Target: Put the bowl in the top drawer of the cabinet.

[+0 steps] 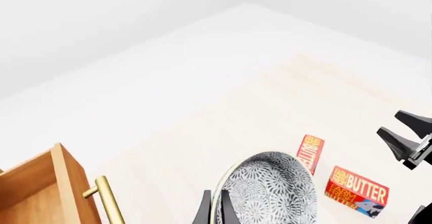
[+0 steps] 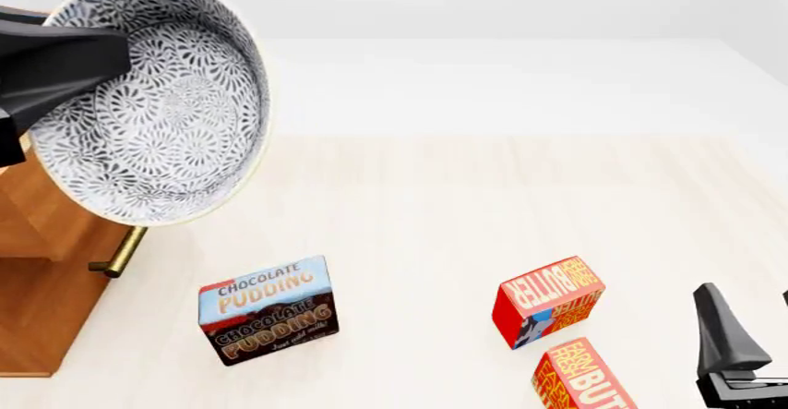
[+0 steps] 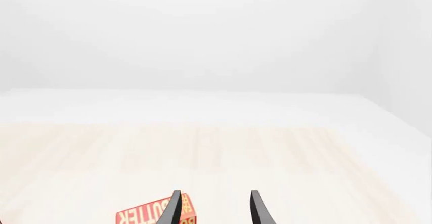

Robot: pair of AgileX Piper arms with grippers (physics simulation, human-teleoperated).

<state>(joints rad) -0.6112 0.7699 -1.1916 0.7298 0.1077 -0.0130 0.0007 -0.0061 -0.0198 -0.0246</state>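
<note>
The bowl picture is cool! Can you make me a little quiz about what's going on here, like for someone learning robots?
1. True or false: the bowl is lying flat on the table.
2. Which end effector holds the bowl? A) left B) right C) neither
3. Fill in: the blue and brown box says chocolate ____.

Key
1. False. It is held up in the air, tipped on its side, beside the open drawer.
2. A. The left fingers pinch its rim; the right end effector is open, with nothing between its fingers, near the butter boxes.
3. Pudding.
</note>
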